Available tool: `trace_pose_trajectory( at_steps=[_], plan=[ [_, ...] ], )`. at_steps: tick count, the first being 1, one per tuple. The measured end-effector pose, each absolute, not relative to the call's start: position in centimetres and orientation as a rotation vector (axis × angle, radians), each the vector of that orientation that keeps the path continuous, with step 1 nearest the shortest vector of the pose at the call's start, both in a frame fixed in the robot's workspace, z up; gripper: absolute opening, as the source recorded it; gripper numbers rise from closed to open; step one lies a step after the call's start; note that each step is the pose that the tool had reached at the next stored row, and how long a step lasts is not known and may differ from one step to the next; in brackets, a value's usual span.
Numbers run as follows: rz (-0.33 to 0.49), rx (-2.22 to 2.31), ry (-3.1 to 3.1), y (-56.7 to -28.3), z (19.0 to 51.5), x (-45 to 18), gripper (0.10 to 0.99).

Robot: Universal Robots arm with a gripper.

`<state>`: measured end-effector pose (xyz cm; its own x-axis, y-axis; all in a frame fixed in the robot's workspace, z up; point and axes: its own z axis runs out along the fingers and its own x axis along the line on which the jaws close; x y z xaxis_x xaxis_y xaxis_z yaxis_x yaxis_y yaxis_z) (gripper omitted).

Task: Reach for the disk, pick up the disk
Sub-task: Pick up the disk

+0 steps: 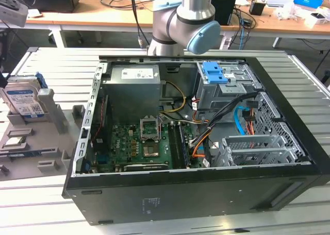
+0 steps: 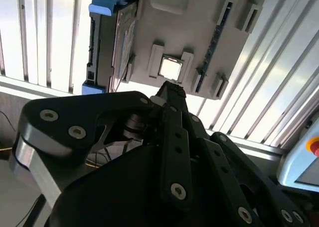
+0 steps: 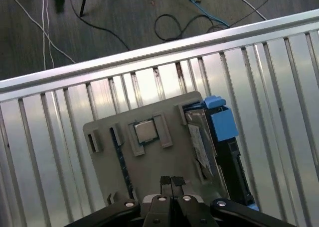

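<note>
claw [image 3: 172, 181] pinched narrow, holding nothing, poised over the grey tray [image 3: 102, 167], with the disk [image 3: 199, 137] propped on edge in its slot at the exterior view's left, likely to keep its sides graspable.

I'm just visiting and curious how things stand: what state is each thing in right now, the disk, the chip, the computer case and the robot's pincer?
Disk: standing on edge in the grey holder, not held.
Chip: seated in the holder.
Computer case: open, insides showing.
Pincer: shut, empty, over the holder.
</note>
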<state>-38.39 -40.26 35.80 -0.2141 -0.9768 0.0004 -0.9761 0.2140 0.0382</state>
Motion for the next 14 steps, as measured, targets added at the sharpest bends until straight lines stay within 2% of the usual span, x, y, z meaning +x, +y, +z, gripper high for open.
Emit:
trace_pose_trajectory(
  at_steps=[14],
  plan=[
    [-0.042, 2.178, -2.226, -40.26, 35.8, -38.39, 0.106]
  ],
)
